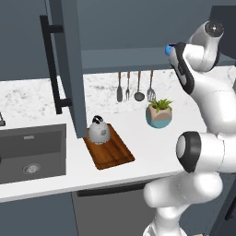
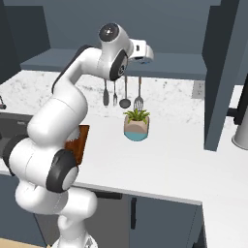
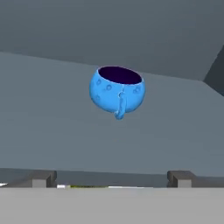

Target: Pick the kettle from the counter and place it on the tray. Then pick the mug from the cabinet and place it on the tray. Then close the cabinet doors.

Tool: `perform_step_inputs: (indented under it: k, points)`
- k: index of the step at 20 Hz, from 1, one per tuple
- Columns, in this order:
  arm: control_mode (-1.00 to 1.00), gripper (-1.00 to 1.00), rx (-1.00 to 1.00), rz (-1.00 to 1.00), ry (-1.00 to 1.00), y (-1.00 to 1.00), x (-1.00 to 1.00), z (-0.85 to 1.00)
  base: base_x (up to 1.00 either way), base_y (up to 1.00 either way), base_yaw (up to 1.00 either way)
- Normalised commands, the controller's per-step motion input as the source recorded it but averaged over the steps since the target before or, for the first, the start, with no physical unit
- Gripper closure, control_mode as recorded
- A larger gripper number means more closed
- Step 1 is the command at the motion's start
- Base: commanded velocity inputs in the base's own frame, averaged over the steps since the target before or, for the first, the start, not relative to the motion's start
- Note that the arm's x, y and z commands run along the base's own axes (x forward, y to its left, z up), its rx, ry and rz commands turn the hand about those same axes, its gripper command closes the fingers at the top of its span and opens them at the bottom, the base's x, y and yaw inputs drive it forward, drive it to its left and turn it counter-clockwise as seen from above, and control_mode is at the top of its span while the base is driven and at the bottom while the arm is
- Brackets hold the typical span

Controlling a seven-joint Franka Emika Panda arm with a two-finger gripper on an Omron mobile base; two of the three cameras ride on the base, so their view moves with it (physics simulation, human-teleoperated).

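Grey speckled dome kettle [image 1: 98,130] already on reddish-brown wooden tray [image 1: 115,154]; mug step in hand. Gripper [image 3: 112,179] spread wide, empty, facing bright blue mug [image 3: 116,90] at twelve o'clock on cabinet shelf [image 3: 43,122]. Next, probably: advance, straddle, clench.

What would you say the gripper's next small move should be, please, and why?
Probably a short straight advance toward the mug: the kettle already sits on the tray, the gripper is open, and the mug stands ahead of it on the cabinet shelf, untouched.
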Motion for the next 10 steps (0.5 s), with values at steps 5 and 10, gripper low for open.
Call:
perform_step_inputs:
  k: [5,10]
  points:
    - [-1.00,-1.00,0.00,0.07,0.10,0.01,0.21,-0.15,0.00,0.00,0.00]
    - [-1.00,-1.00,0.00,0.04,-0.05,0.00,0.13,-0.14,0.00,0.00,0.00]
